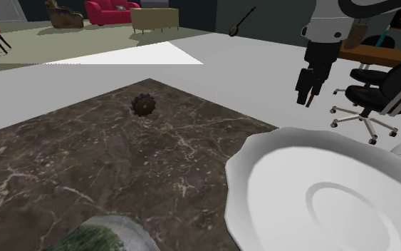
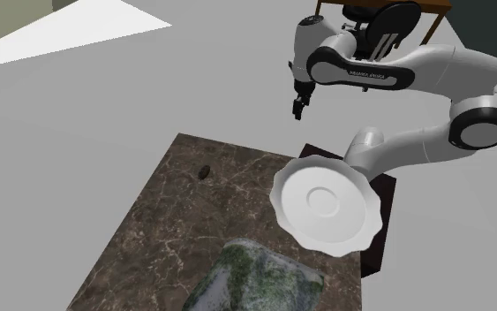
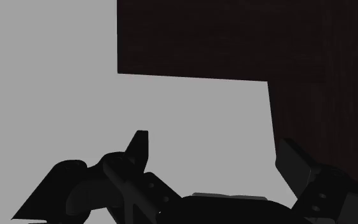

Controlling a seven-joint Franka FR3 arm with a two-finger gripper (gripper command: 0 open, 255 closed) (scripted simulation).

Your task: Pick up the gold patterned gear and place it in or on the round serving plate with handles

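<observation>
The small, dark, dull-gold toothed gear (image 1: pixel 143 105) stood on its edge on the dark brown, pale-veined marble tabletop (image 1: pixel 85 164), toward its far side in the shoulder view, with nothing touching it. As far as could be judged, no part of the task was done. The gear had not been lifted, and the large white round plate (image 1: pixel 270 178) with a scalloped rim held nothing. That plate sat at the table's corner nearest the stand (image 2: pixel 387 225), well apart from the gear.

The all-black two-finger gripper (image 1: pixel 307 94) hung in the air beyond the table's edge, above plain grey floor (image 3: pixel 56 76) and well away from the gear. In the wrist view its fingers (image 3: pixel 139 145) stood apart with nothing between them, so it was released and empty. The reach, the grasp, the lift, the carry and the set-down all appeared to be left.

The gear's pattern was too small to read. The plate's handles could not be picked out, and the shoulder view's lower right corner cut the plate off. The plate's rim overhung the table edge. A mossy green-grey lump (image 2: pixel 255 278) was cut by the bottom edge.
</observation>
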